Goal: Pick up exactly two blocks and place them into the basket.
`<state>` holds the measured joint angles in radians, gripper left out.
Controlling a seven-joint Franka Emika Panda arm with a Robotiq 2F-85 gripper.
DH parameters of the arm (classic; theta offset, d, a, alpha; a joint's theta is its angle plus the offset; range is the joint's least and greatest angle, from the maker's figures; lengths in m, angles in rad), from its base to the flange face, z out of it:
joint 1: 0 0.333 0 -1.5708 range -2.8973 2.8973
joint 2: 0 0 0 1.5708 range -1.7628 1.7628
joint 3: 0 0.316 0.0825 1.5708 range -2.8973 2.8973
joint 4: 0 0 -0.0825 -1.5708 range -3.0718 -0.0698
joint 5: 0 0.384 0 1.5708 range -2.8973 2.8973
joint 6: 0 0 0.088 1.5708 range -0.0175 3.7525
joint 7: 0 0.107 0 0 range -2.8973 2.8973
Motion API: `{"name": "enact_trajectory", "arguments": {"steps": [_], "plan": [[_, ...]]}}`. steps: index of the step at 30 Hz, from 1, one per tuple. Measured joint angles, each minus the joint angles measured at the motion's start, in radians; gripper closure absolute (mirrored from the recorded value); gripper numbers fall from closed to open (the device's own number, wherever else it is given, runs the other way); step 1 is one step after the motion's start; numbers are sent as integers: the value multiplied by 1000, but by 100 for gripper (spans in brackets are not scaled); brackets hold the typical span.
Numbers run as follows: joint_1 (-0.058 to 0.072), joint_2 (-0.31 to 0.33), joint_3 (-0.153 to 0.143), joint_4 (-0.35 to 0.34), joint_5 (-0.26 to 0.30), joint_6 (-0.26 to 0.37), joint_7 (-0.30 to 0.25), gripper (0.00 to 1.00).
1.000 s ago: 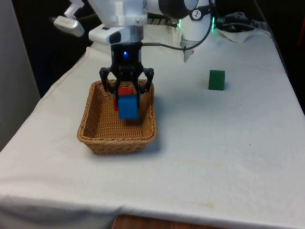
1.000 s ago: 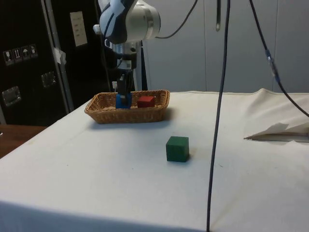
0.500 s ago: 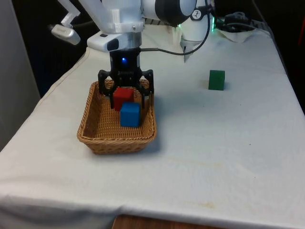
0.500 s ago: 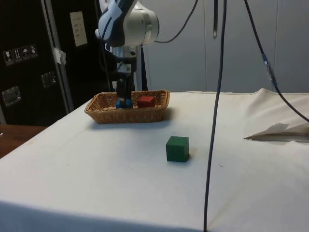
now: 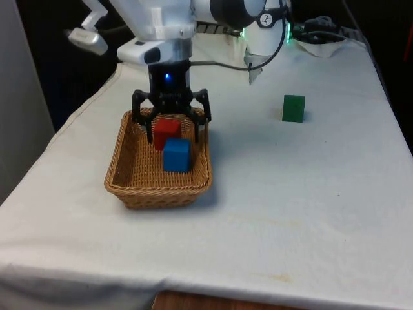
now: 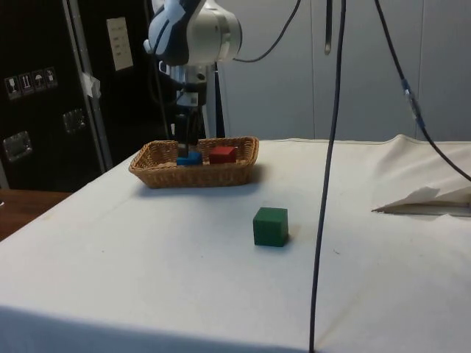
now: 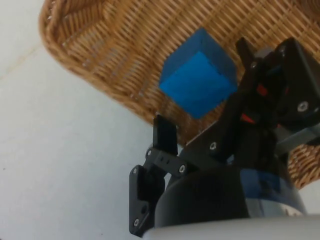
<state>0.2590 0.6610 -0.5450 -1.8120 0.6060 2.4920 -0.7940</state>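
Pincer (image 5: 169, 124) above the basket (image 5: 122, 169), jaws spread wide, nothing between them. One finger (image 7: 165, 136) in the wrist view stands clear of the blue block (image 7: 198, 80), with a gap between them. So: released, empty.

Blue block (image 5: 176, 155) sits on the basket floor directly under the pincer, free of it, resting flat as far as the front view shows. Red block (image 5: 166, 132) touching or just beside it at 12 o'clock in the front view, toward the robot, also inside the basket. In the side view both tops, blue (image 6: 188, 157) and red (image 6: 222, 154), show just above the wicker rim (image 6: 235, 141).

Green block (image 5: 293, 108) on the cloth (image 5: 290, 194), well apart from the basket, at about 2 o'clock from it in the front view. Upright, untouched.

Status, judged from the layout: two blocks in the basket, which meets the count asked for. Green one should be left where it is; a third block would break "exactly two".

Left to do: probably only lifting the arm clear of the basket. Risk is low, though a finger could catch the rim or nudge the blue block if the pincer moves sideways before going up.
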Motion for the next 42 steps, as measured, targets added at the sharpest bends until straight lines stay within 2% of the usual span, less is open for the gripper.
{"name": "enact_trajectory", "arguments": {"steps": [5, 9, 13, 18, 19, 23, 24, 27, 35, 42], "plan": [[8, -37, 0, -30, -2, 2, 6, 0], [22, -92, -1, -69, -8, 7, 20, 0], [29, -124, -1, -91, -14, 9, 29, 0], [49, -193, 0, -143, -30, 22, 49, 0], [49, -193, 0, -143, -30, 22, 49, 0], [61, -238, 2, -176, -50, 27, 68, 0], [68, -260, 5, -191, -58, 31, 77, 0], [75, -291, 14, -215, -65, 43, 86, 0], [87, -359, 34, -263, -84, 61, 108, 0], [95, -431, 60, -299, -141, 62, 166, 0]]}}
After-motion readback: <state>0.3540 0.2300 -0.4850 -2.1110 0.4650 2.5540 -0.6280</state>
